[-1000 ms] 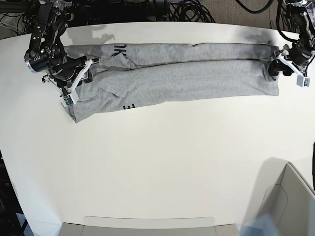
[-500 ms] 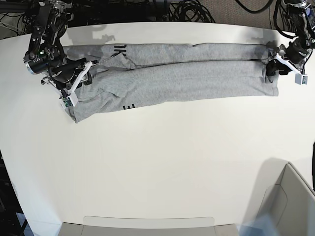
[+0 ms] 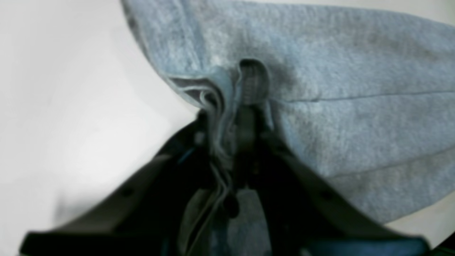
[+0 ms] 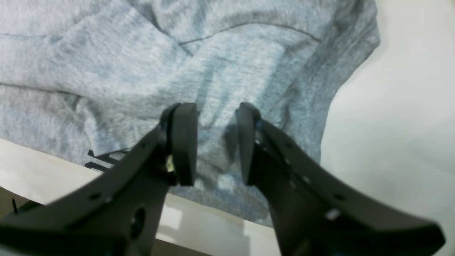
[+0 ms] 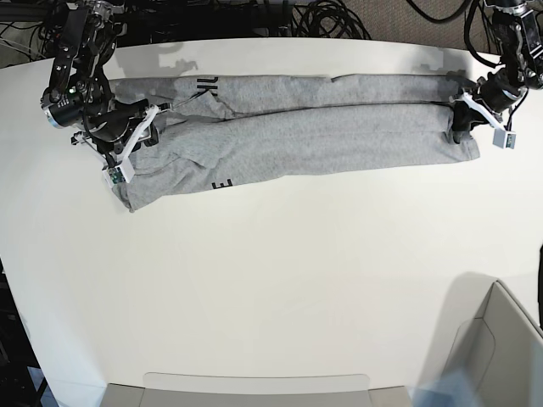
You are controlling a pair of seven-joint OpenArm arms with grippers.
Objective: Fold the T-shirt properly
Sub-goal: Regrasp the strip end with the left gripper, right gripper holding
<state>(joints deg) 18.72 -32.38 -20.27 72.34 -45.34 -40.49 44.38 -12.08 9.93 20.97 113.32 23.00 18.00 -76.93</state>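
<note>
The surface (image 5: 271, 288) carries the T-shirt (image 5: 297, 127), folded into a long band along its far edge. My left claw (image 3: 231, 117) pinches bunched hem layers for the next fold; my right claw (image 4: 215, 142) hovers spread over the sleeve end.

1. The T-shirt (image 5: 297, 127), light heather-grey, is lying folded into a long band across the far side of the surface (image 5: 271, 288).
2. Black lettering is peeking out along its folds.
</note>
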